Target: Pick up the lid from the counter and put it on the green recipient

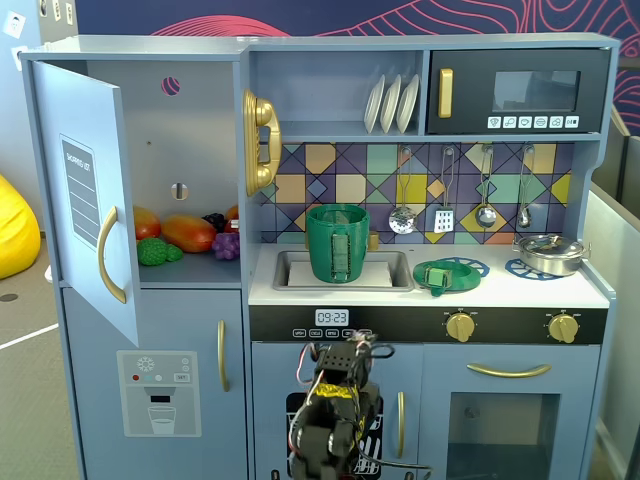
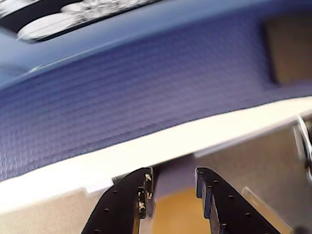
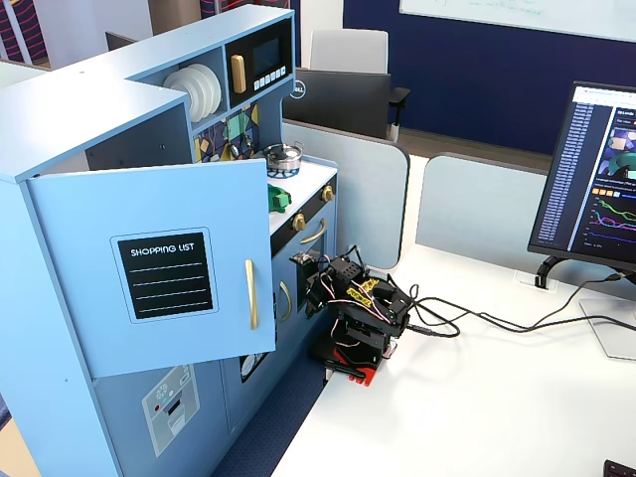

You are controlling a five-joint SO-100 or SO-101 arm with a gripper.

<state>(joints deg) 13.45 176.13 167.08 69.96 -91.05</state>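
The green lid (image 1: 437, 275) lies flat on the white counter (image 1: 510, 291), over the left blue burner print, just right of the sink. The green recipient (image 1: 338, 243) stands upright in the sink with its strap handle facing front. In the other fixed view only an edge of the lid (image 3: 279, 199) shows, and the recipient is hidden behind the open door. My arm (image 1: 335, 405) sits folded low in front of the kitchen, well below the counter. In the wrist view my gripper (image 2: 173, 171) is open with nothing between its fingers, facing blue carpet and a white table edge.
A silver pot (image 1: 550, 253) stands on the right burner. The fridge door (image 1: 85, 190) hangs open at the left, with toy fruit (image 1: 185, 235) inside. The arm's base (image 3: 360, 320) rests on a white desk, with cables and a monitor (image 3: 601, 184) to its right.
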